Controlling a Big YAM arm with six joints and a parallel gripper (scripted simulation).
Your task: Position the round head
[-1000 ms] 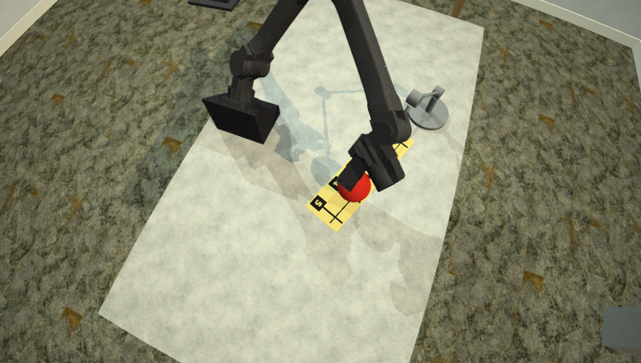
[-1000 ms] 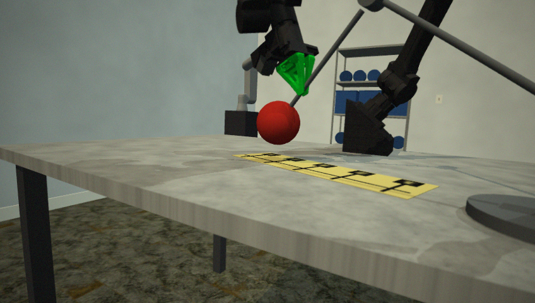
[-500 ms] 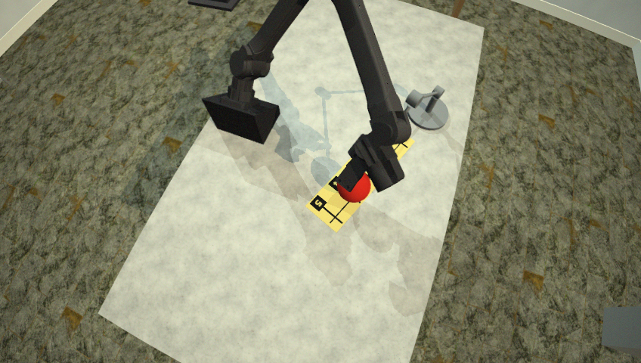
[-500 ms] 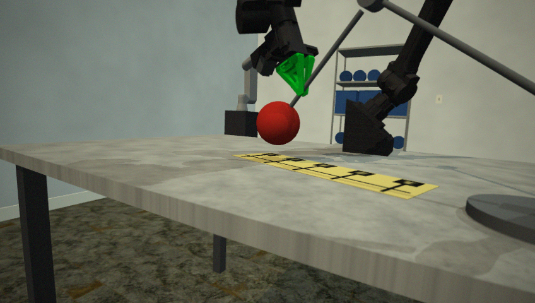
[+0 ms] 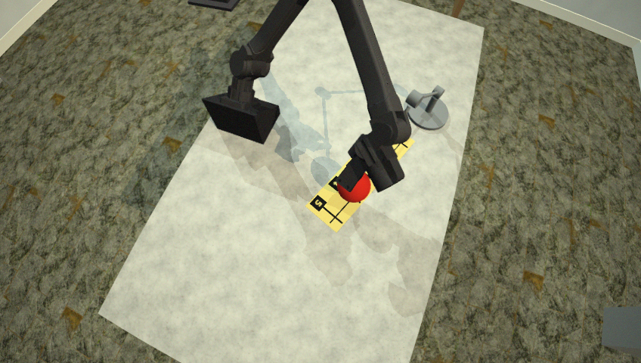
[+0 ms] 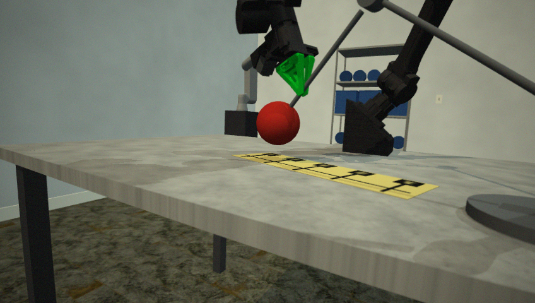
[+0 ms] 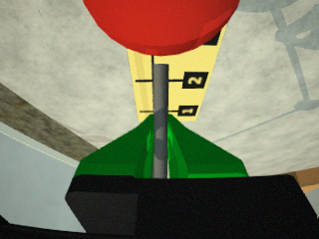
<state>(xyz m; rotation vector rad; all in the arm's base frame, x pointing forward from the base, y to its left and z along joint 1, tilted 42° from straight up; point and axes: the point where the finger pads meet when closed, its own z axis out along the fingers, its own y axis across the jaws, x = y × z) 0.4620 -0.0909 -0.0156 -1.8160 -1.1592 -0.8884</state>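
The lamp's round red head (image 5: pixel 354 187) (image 6: pixel 277 122) hangs above the far part of the yellow strip (image 5: pixel 360 181), clear of the bench. In the overhead view it covers the strip next to label 4, with label 5 (image 5: pixel 320 202) and its crossing showing beyond it. My gripper (image 6: pixel 300 89), with green fingers, is shut on the lamp's thin grey rod (image 6: pixel 324 58) just behind the head; the wrist view shows the rod (image 7: pixel 159 119) between the fingers and the head (image 7: pixel 161 0) ahead. The lamp's grey round foot (image 5: pixel 429 114) stands past the strip's near end.
My own dark arm's black wedge-shaped base (image 5: pixel 240 116) stands on the bench to the left of the strip. The lamp's upper rod (image 6: pixel 458 45) slants overhead. A shelf with blue items (image 6: pixel 370 93) stands behind the table.
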